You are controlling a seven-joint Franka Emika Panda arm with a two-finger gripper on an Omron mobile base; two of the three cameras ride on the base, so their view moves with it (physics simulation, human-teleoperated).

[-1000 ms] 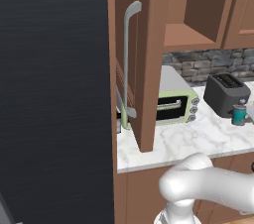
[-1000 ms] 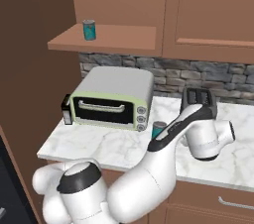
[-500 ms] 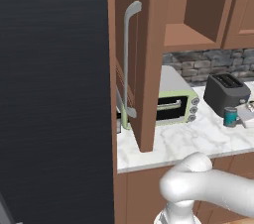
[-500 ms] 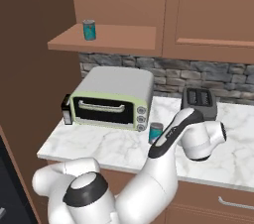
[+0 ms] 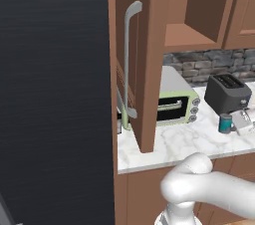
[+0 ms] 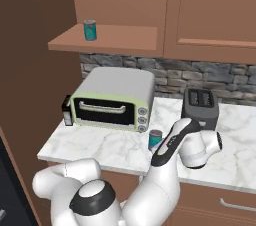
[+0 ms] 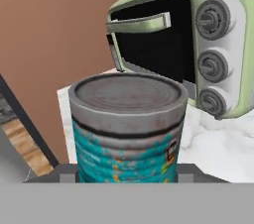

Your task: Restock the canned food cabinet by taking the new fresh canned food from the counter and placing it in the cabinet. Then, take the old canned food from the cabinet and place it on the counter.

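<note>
A teal-labelled food can (image 7: 127, 129) is held upright in the gripper (image 7: 127, 177), its dull grey lid facing up and its body rising between the fingertips (image 7: 67, 177), whose tops barely clear the bottom of the hand view. The fingers press the can, which moves along with the hand. In the right base view the same can (image 6: 155, 140) is held over the white marble counter (image 6: 100, 145), right against the end of the arm, which is bent low over the worktop; from the left base view it (image 5: 225, 123) sits just beside the white hand (image 5: 244, 121).

Just beyond the can is a pale green toaster oven (image 6: 113, 98) — dark glass door, grey bar handle and three grey knobs (image 7: 213, 62) stacked down its front edge. A black toaster (image 6: 201, 106) stands on the far side of the hand, toward the grey stone backsplash (image 6: 210, 79).

Farther off and above the gripper, a second teal can (image 6: 90, 30) stands upright on the open shelf of the reddish-brown wall cabinet (image 6: 107, 40). The cabinet's tall door (image 5: 147, 59) — with its long grey bar handle (image 5: 130, 59) — hangs swung out over the counter edge, beside a tall black panel (image 5: 55, 94).
</note>
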